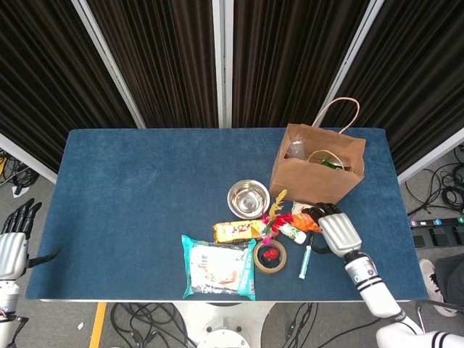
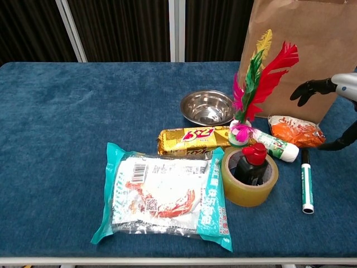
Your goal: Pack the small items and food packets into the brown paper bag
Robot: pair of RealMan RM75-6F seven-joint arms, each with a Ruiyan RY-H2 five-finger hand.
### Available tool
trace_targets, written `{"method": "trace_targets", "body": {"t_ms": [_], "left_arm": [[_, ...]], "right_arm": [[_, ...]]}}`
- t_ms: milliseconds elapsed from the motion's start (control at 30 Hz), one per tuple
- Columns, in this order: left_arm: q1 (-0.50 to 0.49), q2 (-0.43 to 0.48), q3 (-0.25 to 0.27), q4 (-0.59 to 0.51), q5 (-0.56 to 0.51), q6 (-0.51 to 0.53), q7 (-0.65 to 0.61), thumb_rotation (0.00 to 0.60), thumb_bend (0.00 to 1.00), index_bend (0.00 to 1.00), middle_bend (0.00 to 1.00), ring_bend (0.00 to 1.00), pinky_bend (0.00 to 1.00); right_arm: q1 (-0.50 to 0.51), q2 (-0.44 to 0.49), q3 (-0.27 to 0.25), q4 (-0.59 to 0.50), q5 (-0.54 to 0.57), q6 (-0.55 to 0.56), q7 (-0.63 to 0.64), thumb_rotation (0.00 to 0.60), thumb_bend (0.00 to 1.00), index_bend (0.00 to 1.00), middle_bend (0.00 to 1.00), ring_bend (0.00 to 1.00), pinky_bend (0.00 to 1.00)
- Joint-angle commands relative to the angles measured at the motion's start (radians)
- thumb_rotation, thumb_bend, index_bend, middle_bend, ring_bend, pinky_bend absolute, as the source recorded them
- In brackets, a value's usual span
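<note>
Brown paper bag (image 1: 317, 172) stands upright at the far right of your blue table (image 1: 138, 196), handles up, with a bottle and other items showing inside its open top. Your right hand (image 1: 335, 228) hovers just in front of the bag, above the orange snack packet (image 2: 295, 131); its dark fingers (image 2: 310, 88) are spread and slightly curled, holding nothing, and the thumb reaches down near the packet's right end without clearly touching it. Your left hand (image 1: 13, 245) hangs off the table's left edge, well apart from everything, fingers extended and empty.

What remains unpacked lies clustered in front of the bag. The orange packet rests against the bag's base. Just beside it lies a small white and green tube (image 2: 276, 144), and a green and white marker (image 2: 306, 181) lies near the table's front right. A feather shuttlecock (image 2: 256, 84) stands upright between the steel bowl (image 2: 207, 107) and the bag. A yellow snack bar (image 2: 192, 139) lies in front of the bowl. A roll of clear tape (image 2: 249, 177) sits flat with a red-capped bottle (image 2: 252, 162) inside its ring. The large teal food packet (image 2: 164, 195) lies flat nearest you, touching the tape roll.
</note>
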Motion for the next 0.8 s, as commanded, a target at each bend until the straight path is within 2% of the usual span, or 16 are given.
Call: {"method": "trace_targets", "body": {"t_ms": [33,433,800], "left_arm": [[0.002,-0.003,0.001,0.008,-0.001,-0.002,-0.006,0.600,0.14,0.08,0.06,0.00,0.12],[0.006,-0.016,0.003,0.042,-0.001,-0.005,-0.030,0.600,0.14,0.08,0.06,0.00,0.12],[0.011,-0.024,0.002,0.073,-0.003,-0.004,-0.059,0.600,0.14,0.08,0.06,0.00,0.12]], "right_arm": [[-0.008,-0.070,0.013,0.086,0.041,0.000,-0.005,0.600,0.00,0.22,0.25,0.14,0.17],[0.008,-0.166,0.025,0.224,0.017,0.024,-0.102,0.600,0.00,0.22,0.25,0.14,0.17],[0.026,-0.271,0.035,0.363,0.019,0.000,-0.119,0.600,0.00,0.25,0.25,0.14,0.17]]}}
